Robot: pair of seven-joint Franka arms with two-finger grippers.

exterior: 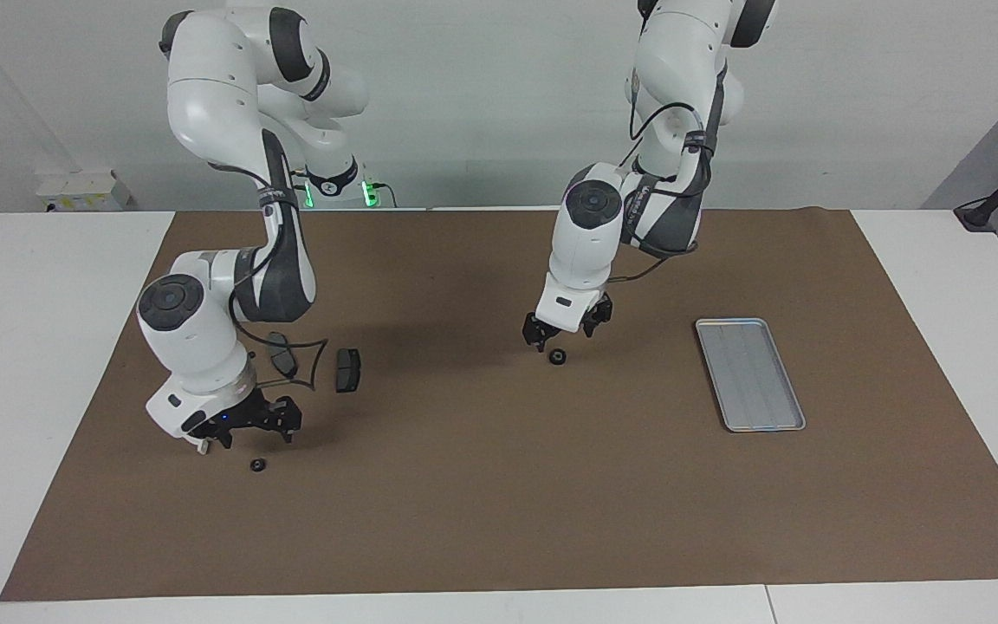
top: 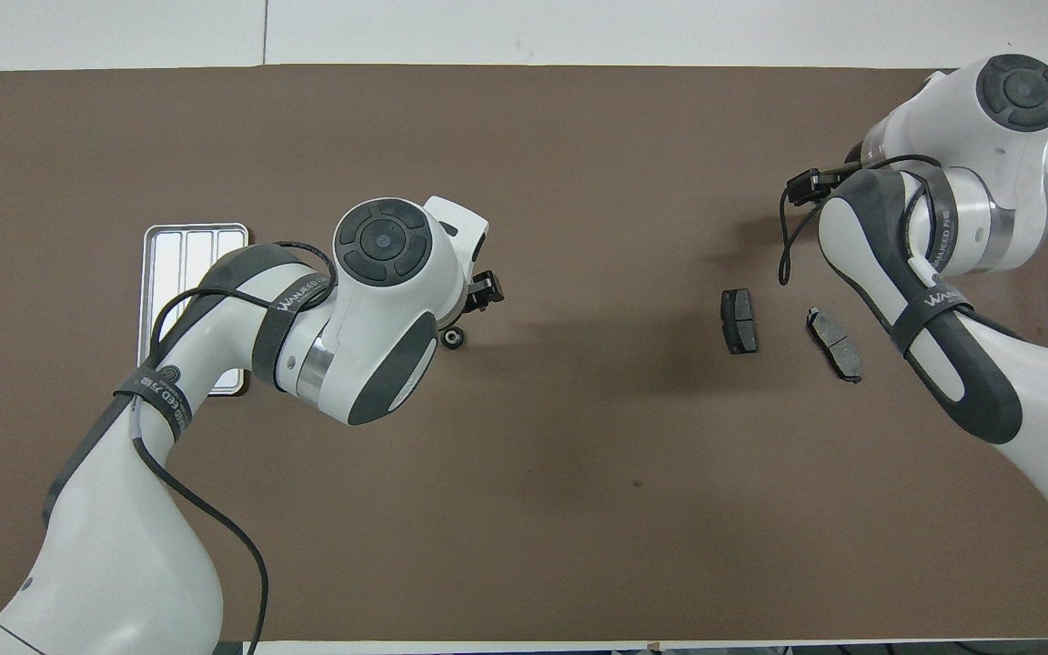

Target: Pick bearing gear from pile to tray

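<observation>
Brown mat (exterior: 499,511) covers white table (exterior: 48,347); grey wall (exterior: 482,104) above.

From overhead you lose most of the right gripper: the right arm's (top: 942,227) own wrist and forearm cover it, along with the white bracket and the small black gear near it. In the facing view only one end of that white bracket (exterior: 202,447) peeks out under the right gripper (exterior: 254,429). The tray (top: 180,255) is partly covered from overhead by the left arm (top: 324,309), and only a tip of the left gripper (top: 485,291) shows. The gear teeth on either black gear (exterior: 557,356) are too small for you to make out.
</observation>
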